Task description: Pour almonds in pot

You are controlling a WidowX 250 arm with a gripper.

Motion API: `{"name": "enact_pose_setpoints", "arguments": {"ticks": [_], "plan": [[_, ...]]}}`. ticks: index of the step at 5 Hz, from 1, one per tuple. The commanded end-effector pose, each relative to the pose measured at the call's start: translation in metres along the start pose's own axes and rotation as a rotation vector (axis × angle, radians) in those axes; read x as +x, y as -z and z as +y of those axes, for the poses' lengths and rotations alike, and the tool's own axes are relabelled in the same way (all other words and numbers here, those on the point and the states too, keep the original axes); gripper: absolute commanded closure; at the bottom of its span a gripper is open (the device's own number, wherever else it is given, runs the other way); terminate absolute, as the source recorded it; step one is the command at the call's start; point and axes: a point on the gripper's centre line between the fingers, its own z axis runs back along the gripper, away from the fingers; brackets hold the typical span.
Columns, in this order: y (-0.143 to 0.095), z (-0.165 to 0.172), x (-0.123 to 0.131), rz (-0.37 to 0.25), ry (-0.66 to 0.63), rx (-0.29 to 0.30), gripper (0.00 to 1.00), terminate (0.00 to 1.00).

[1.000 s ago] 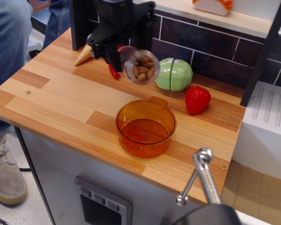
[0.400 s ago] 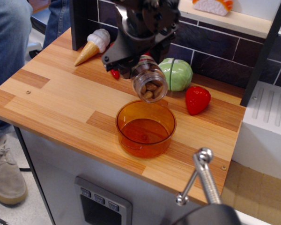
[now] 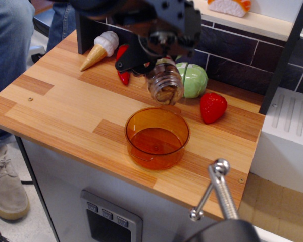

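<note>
My black gripper (image 3: 159, 59) is shut on the small clear jar (image 3: 165, 83) and holds it tipped mouth-down above the far rim of the pot. The almonds (image 3: 165, 94) are brown nuts bunched at the jar's lower end. The orange translucent pot (image 3: 157, 137) stands on the wooden counter just below and in front of the jar. Its inside looks empty of nuts.
A green cabbage toy (image 3: 191, 79) and a red strawberry toy (image 3: 212, 107) lie behind and right of the pot. A red chili (image 3: 122, 65) and an ice-cream cone toy (image 3: 99, 49) lie at the back left. A person's leg (image 3: 10, 45) stands at the left; a metal handle (image 3: 218, 189) is front right.
The gripper has moved right with the jar and tipped it further, from nearly sideways to mouth-down over the pot. The almonds have slid toward the mouth.
</note>
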Motion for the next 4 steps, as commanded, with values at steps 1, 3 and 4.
{"name": "enact_pose_setpoints", "arguments": {"ticks": [1, 3, 4], "plan": [[-0.005, 0.001, 0.002, -0.050, 0.012, -0.088, 1.00, 0.00], [-0.012, 0.004, -0.002, -0.112, 0.060, -0.164, 1.00, 0.00], [-0.018, 0.000, 0.001, -0.138, 0.057, -0.194, 1.00, 0.00]]}}
